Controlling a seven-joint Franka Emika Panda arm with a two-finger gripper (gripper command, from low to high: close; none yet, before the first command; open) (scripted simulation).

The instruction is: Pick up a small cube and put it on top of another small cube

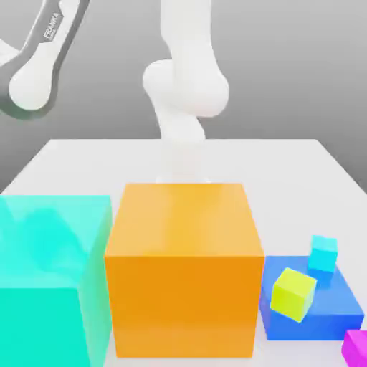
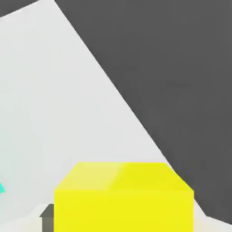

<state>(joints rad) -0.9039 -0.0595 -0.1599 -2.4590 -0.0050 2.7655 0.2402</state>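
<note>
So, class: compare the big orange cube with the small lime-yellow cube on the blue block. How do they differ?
The orange cube is far larger than the lime-yellow cube. The orange cube sits square on the table, while the lime-yellow cube sits tilted on the blue block. They differ in colour. Both are plain, unmarked cubes.

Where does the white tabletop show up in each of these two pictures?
Exterior view: the white table stretches out behind the big orange cube.
Hand view: the table is the pale surface behind the small yellow cube.
Shared landmark: a straight table edge against the grey background.
</note>
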